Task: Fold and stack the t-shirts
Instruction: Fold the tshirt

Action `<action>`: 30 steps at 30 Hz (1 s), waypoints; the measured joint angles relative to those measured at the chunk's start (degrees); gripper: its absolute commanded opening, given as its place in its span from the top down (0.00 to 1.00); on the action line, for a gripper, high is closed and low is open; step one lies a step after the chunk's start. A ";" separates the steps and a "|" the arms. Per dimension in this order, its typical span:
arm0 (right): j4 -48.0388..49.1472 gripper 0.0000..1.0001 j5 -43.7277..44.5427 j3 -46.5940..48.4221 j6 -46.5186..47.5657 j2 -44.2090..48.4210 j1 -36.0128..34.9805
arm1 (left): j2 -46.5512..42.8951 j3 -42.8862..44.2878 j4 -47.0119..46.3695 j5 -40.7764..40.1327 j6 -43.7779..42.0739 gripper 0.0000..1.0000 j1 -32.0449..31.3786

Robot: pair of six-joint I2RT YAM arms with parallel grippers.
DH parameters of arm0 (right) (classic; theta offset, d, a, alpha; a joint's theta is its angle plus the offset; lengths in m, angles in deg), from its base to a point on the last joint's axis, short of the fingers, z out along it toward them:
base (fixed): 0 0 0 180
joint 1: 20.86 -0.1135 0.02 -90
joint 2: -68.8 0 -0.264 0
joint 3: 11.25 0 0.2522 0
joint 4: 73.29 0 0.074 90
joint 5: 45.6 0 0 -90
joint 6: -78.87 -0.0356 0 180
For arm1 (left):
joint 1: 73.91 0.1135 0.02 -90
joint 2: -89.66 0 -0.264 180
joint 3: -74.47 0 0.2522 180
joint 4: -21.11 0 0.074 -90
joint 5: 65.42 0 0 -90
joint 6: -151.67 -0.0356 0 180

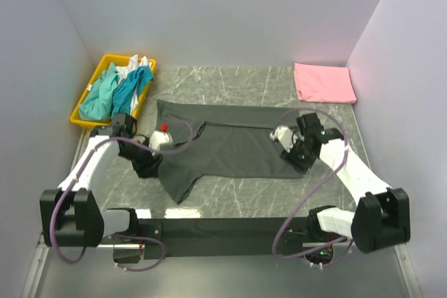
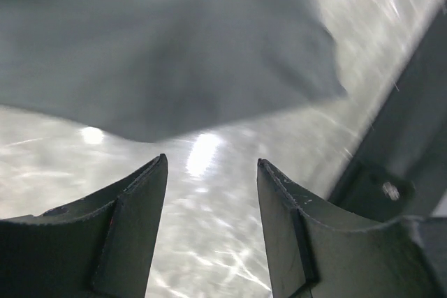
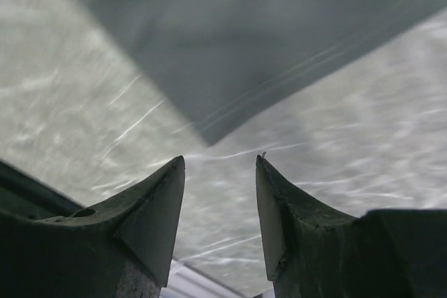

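Charcoal t-shirt (image 1: pixel 230 141) lay flat in the middle of the surface (image 1: pixel 244 197), with the pink t-shirt (image 1: pixel 323 82) folded at the far right. Your left jaws and right jaws both stood spread and empty over bare stone, just short of the cloth. Closing there, you would likely have pinched nothing, or caught one layer and dragged it askew. Only the wrist views showed that gap. Only the top view showed the flap trailing toward the near left.

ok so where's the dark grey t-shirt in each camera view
top external: the dark grey t-shirt lies spread out mid-table.
left wrist: it fills the upper part, beyond the open left hand.
right wrist: upper right, one corner pointing down toward the open right hand.
shared landmark: the marbled grey table top, bare beside the shirt's edge in all three.
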 measured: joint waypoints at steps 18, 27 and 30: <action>11.37 0.51 6.58 -11.76 -0.94 0.33 -3.82 | -11.47 -13.62 -8.98 -13.31 3.30 0.47 -25.38; 12.92 0.52 6.82 -12.44 -0.96 -1.46 -4.81 | -6.43 -13.62 -15.65 -16.79 2.08 0.48 -19.82; 13.35 0.53 6.82 -12.44 -0.96 -2.58 -4.90 | -4.39 -13.62 -17.68 -17.05 2.23 0.47 -18.88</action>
